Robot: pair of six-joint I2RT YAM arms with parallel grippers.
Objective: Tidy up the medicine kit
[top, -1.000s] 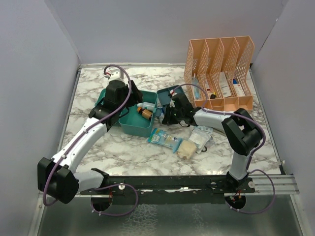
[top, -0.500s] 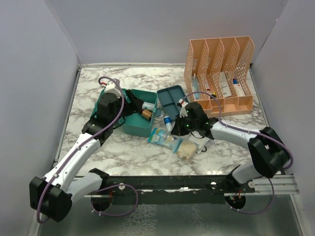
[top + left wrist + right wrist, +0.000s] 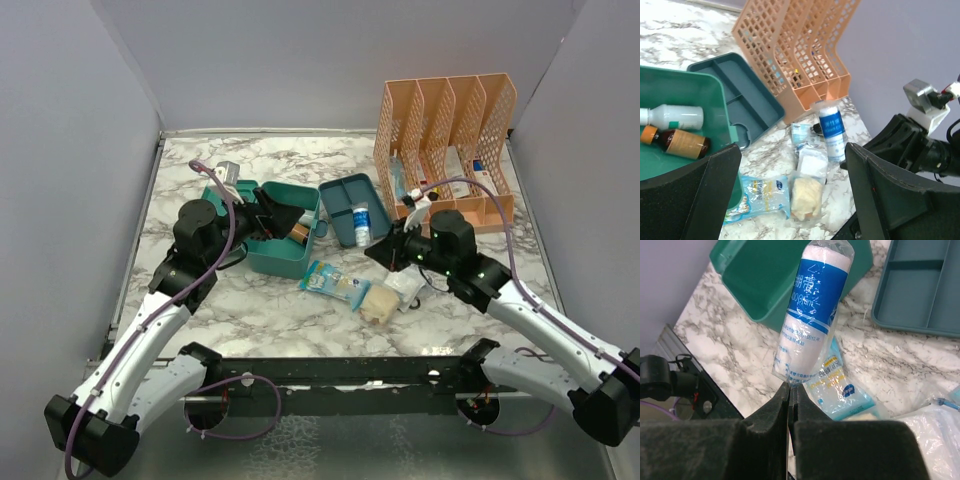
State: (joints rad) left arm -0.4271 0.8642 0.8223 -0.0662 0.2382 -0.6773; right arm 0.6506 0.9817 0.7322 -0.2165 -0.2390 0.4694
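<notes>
The left pincer (image 3: pixel 792 150) stood released above the teal-green plastic rectangular medicine kit (image 3: pixel 275 262), centre-left of the top view. The right pincer (image 3: pixel 790 386) gripped the wrapper end of a white, blue-labelled wrapped roll (image 3: pixel 815 300).

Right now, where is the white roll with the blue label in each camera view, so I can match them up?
Top external: the blue-labelled roll is at centre, over the teal insert tray.
Left wrist: right of centre, upright, to the right of the tray.
Right wrist: upper centre, its wrapper end pinched in the right gripper; the tray is at top right.
Shared landmark: the tray.
</notes>
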